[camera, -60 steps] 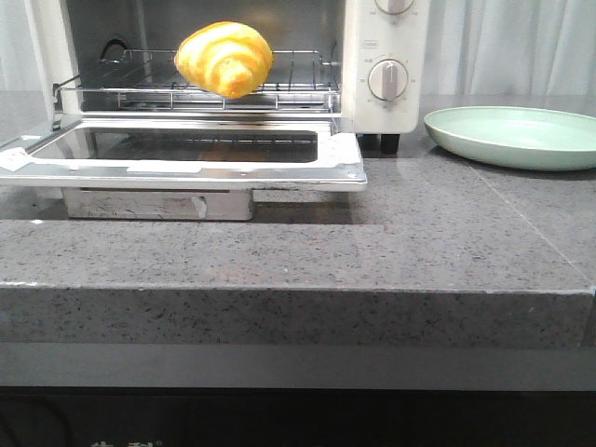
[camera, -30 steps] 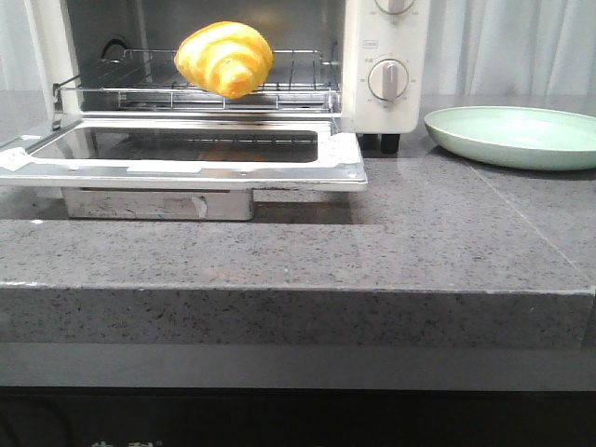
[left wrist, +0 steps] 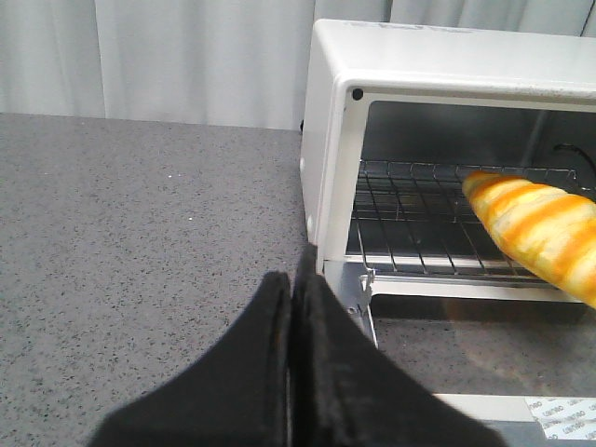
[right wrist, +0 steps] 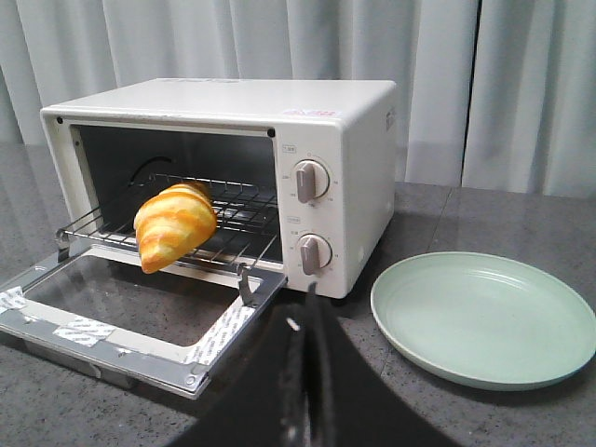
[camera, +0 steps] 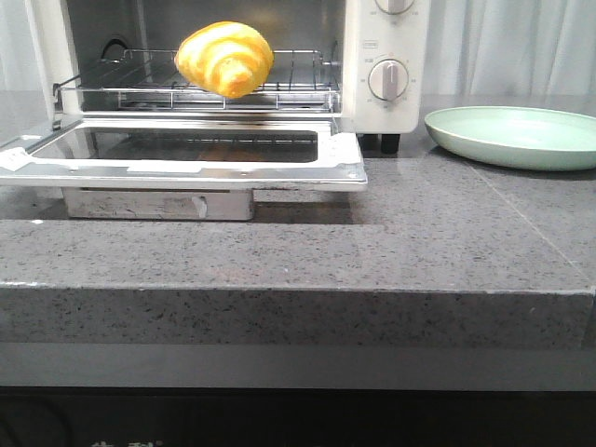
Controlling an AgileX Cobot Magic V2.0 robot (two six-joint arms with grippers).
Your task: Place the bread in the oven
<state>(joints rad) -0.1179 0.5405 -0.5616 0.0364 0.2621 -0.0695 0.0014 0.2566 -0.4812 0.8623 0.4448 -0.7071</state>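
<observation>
Front view: bread (camera: 224,59) on wire rack (camera: 298,88) inside oven (camera: 382,102), poking over rack's front edge, above lowered glass door (camera: 186,154). Green plate (camera: 517,136) just right of oven on grey counter (camera: 419,242). Left gripper (left wrist: 291,307) and right gripper (right wrist: 304,349) both pressed closed, gripping nothing.

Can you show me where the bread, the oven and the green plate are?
bread (camera: 224,58): front view, middle of its striped top.
oven (right wrist: 358,177): right wrist view, white side wall beside the knobs.
green plate (right wrist: 484,317): right wrist view, bare middle of the dish.
</observation>
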